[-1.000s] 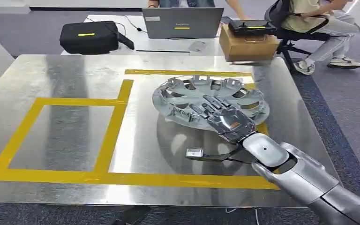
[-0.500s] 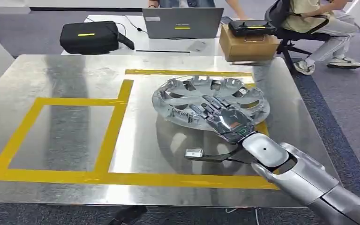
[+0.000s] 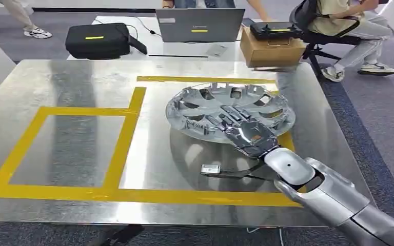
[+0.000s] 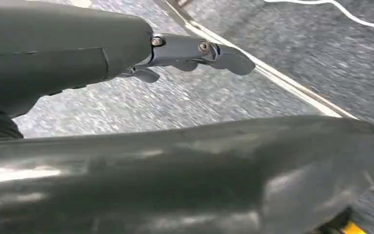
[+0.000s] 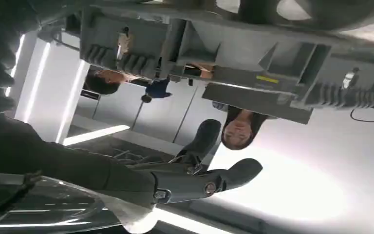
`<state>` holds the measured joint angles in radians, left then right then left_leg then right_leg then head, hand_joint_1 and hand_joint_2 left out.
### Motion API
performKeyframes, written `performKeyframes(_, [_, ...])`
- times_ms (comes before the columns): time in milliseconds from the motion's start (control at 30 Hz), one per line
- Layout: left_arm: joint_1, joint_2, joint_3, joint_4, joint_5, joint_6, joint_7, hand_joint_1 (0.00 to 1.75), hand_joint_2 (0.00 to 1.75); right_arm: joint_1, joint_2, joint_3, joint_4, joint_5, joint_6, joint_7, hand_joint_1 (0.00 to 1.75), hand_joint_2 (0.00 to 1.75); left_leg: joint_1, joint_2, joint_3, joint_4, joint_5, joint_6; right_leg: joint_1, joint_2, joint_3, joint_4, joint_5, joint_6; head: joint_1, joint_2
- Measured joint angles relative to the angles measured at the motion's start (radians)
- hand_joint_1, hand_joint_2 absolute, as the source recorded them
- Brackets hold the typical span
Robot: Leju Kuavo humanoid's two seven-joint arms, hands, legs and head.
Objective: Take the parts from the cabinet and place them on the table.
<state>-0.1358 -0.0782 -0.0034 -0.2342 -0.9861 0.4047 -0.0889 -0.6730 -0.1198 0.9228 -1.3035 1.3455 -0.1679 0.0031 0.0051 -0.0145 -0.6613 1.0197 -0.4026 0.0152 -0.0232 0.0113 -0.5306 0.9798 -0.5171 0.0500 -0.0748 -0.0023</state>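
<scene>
Right hand (image 3: 246, 130) grips hubcap's near rim, fingers above, thumb below. Hubcap is held tilted, near edge off worktop (image 3: 72, 148), toward far right corner, inside yellow tape. Placement isn't done; lowering and withdrawal left. Left hand (image 4: 195, 51): holds nothing.

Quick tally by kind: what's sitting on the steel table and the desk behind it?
Hubcap: 1
Laptop: 1
Black carry case: 1
Cardboard box: 1
Black controller on the box: 1
Total: 5

Grey carpet floor (image 3: 385, 102) surrounds a white desk (image 3: 184, 48).
</scene>
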Motion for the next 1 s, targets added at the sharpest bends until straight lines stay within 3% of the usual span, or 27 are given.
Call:
performKeyframes(133, [0.008, 0.027, 0.001, 0.000, -0.009, -0.002, 0.039, 0.00, 0.00, 0.011, 0.000, 0.000, -0.015, 0.000, 0.000, 0.000, 0.00, 1.75, 0.000, 0.000, 0.000, 0.000, 0.000, 0.000, 0.000, 0.000, 0.000, 0.000, 0.000, 0.000, 0.000, 0.000])
performKeyframes(333, [0.019, 0.054, 0.006, 0.000, -0.017, -0.012, 0.052, 0.00, 0.00, 0.017, 0.000, 0.000, -0.038, -0.019, 0.008, -0.006, 0.00, 1.75, 0.000, 0.000, 0.000, 0.000, 0.000, 0.000, 0.000, 0.000, 0.000, 0.000, 0.000, -0.001, 0.000, 0.000])
performKeyframes(600, [0.033, 0.058, 0.015, 0.000, -0.018, -0.014, 0.058, 0.00, 0.00, 0.051, 0.036, 0.012, -0.101, -0.072, 0.069, 0.006, 0.00, 1.75, 0.000, 0.000, 0.000, -0.001, 0.000, 0.000, 0.000, 0.000, 0.000, 0.000, -0.001, -0.001, 0.000, 0.000])
performKeyframes(1000, [0.046, 0.057, 0.035, 0.000, -0.022, -0.016, 0.055, 0.00, 0.00, 0.082, 0.077, 0.088, -0.205, -0.116, 0.083, -0.002, 0.00, 1.75, 0.001, 0.000, 0.000, -0.001, -0.001, -0.001, 0.001, 0.000, 0.000, 0.000, -0.002, -0.002, 0.000, 0.000])
